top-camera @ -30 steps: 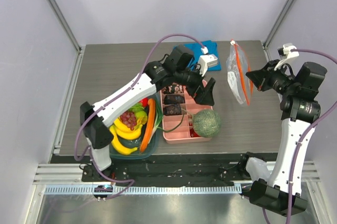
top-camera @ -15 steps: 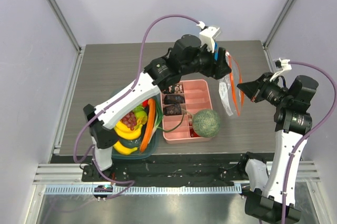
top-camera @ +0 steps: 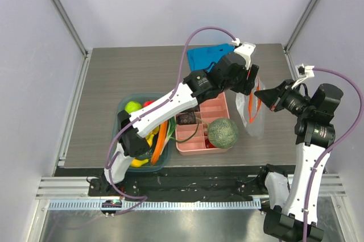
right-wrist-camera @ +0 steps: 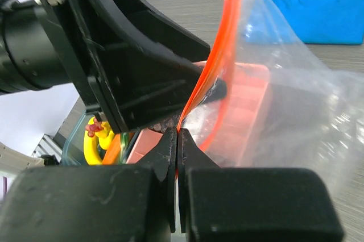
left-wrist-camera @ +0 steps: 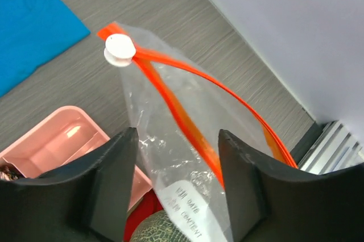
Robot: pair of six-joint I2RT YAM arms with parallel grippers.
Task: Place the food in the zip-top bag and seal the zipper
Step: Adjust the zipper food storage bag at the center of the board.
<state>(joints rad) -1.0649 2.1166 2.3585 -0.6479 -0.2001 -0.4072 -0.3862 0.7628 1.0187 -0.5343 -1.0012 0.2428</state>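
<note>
1. My right fingers (right-wrist-camera: 164, 159) are pressed together on one strip of the zipper (right-wrist-camera: 223, 37). They hold the zip-top bag (top-camera: 254, 121) upright at the right side of the desk (top-camera: 114, 77), just beside the pink tray (top-camera: 202, 150), with its mouth turned toward my other arm.
2. My left fingers (left-wrist-camera: 108, 188) stand spread, straddling that mouth. One orange strip runs down between them and the other bows away behind one finger. I can't tell whether either pad touches plastic.
3. Why this setup? With one lip pinned, catching the other should let me pull the mouth wide. I'd call this the opening step.
4. The white slider (left-wrist-camera: 119, 50) sits at the zipper's far end, so the mouth looks unzipped.
5. No food is inside that I can see. The melon (top-camera: 222, 132) rests at the tray's front corner, near the bag. More toy produce lies in the green bin (top-camera: 121, 105), well to the left.
</note>
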